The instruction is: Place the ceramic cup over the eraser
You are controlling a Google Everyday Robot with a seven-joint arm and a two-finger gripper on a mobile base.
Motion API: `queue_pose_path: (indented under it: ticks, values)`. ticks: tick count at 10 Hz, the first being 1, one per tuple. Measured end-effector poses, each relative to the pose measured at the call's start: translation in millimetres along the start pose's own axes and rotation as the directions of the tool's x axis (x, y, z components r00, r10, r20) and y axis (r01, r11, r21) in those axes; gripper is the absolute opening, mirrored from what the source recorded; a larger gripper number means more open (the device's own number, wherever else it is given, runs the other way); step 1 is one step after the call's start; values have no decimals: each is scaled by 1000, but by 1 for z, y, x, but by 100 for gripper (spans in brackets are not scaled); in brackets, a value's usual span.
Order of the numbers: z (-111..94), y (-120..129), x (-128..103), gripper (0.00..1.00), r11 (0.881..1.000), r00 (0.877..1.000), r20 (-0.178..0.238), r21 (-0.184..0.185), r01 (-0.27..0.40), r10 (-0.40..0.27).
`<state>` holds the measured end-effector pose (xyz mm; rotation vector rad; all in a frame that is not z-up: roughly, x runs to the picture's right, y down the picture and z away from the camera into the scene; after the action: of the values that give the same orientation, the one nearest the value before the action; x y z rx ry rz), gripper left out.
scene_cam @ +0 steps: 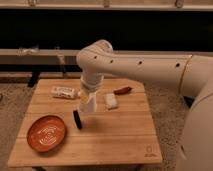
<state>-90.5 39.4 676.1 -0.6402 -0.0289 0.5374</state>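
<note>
Camera view shows a wooden table (120,137) with the robot's thick white arm (140,67) reaching in from the right and bending down over the middle of the tabletop. At the end of the arm the gripper (89,99) hangs above the table's centre-left, clasped on the ceramic cup (87,106). The cup is tilted, with its lower end leaning toward the left front.

The eraser (77,120) lies on the wood just below and slightly left of the cup's lower end, its long side running roughly front to back. The cup is very close to the eraser's far end but does not cover it, and whether the two touch cannot be told.

An orange plate (46,134) sits at the front left, near the eraser but apart from it. A clear labelled bottle (63,92) lies on its side at the back left, behind the gripper and to its left. A white rectangular block (110,100) rests just to the right of the cup, with a narrow gap between them. Behind that, a red-brown curved item (122,90) lies near the back edge, partly under the arm. Nothing lies on top of the eraser, and the block is the nearest thing on the cup's right.
</note>
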Motion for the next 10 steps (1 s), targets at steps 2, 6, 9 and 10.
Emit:
queue_pose_path:
  ticks: [2, 6, 9, 10]
  values:
    - [-1, 18, -11, 0, 997, 997, -3, 3, 76, -76]
    - [21, 37, -17, 0, 991, 990, -38, 8, 134, -133]
    - [50, 43, -20, 15, 990, 987, -71, -13, 142, -143]
    - [59, 42, -19, 25, 989, 986, -80, -14, 146, -146]
